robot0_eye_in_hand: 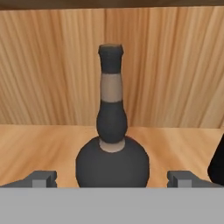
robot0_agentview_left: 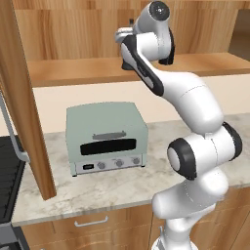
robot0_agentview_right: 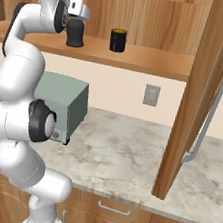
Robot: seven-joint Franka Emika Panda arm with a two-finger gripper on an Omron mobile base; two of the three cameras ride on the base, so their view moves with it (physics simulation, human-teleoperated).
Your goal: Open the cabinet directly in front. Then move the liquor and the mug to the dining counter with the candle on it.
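- The cabinet [robot0_agentview_right: 200,91] doors hang swung out towards me, so the wooden shelf inside lies bare for reaching in; a long silver bar handle [robot0_agentview_right: 212,103] curves down the edge of the right-hand door.
- The liquor [robot0_eye_in_hand: 112,144] stands upright on that shelf, close to the grained back panel. It is a squat, near-black bottle with a round belly, a bulge above it, and a narrow neck with a tan band.
- The gripper [robot0_eye_in_hand: 112,178] is levelled at the bottle's belly, its fingers spread wide on either side, touching nothing. I'd judge it is lining up to close round the body.
- The mug [robot0_agentview_right: 117,39], a small black cylinder with a yellow-orange rim, stands just beside the bottle on the same shelf, apart from it.
- Below, a pale green toaster oven [robot0_agentview_left: 106,137] with small knobs sits on the marbled countertop [robot0_agentview_right: 122,155], clear of the reach.
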